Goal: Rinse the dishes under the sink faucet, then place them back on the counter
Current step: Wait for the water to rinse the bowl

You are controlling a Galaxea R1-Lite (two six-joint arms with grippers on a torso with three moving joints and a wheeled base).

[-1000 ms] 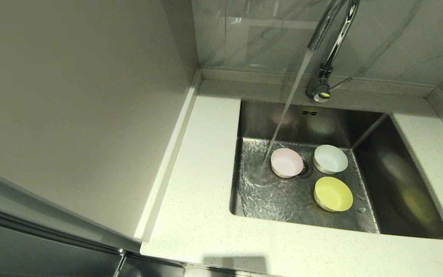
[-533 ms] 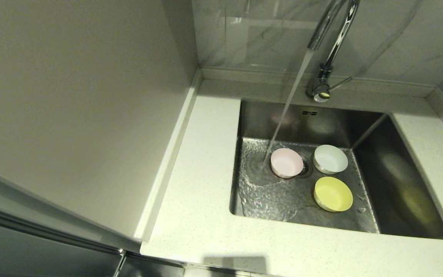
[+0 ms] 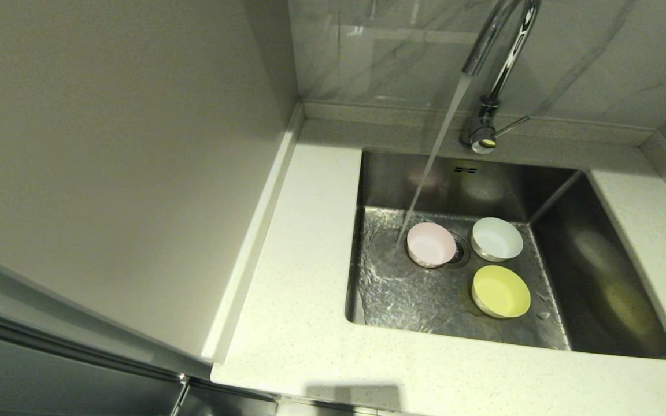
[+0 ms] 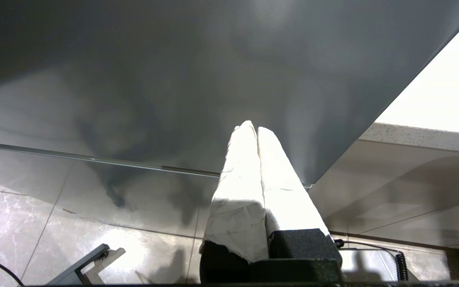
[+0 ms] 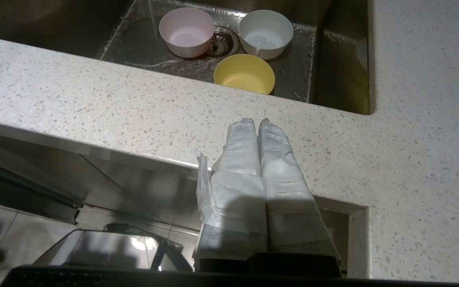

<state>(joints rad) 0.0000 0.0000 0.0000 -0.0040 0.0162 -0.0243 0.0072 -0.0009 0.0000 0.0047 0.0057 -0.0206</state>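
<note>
Three bowls stand upright on the floor of the sink (image 3: 599,271): a pale pink bowl (image 3: 430,244) by the drain, a white bowl (image 3: 496,238) behind and to its right, a yellow-green bowl (image 3: 500,290) nearest me. The faucet (image 3: 495,63) runs; its stream lands just left of the pink bowl. The right wrist view shows the pink bowl (image 5: 187,31), white bowl (image 5: 265,33) and yellow-green bowl (image 5: 244,73) beyond the counter's front edge. My right gripper (image 5: 255,121) is shut and empty, low in front of the counter (image 3: 304,289). My left gripper (image 4: 252,126) is shut and empty, below a grey panel.
A tall beige panel (image 3: 107,162) walls off the counter's left side. Grey marbled tiles (image 3: 587,52) rise behind the faucet. Bare counter runs left, right and in front of the sink. Neither arm shows in the head view.
Only the water rippling over the sink floor shifts. The bowls and the faucet stream stay where they were.
</note>
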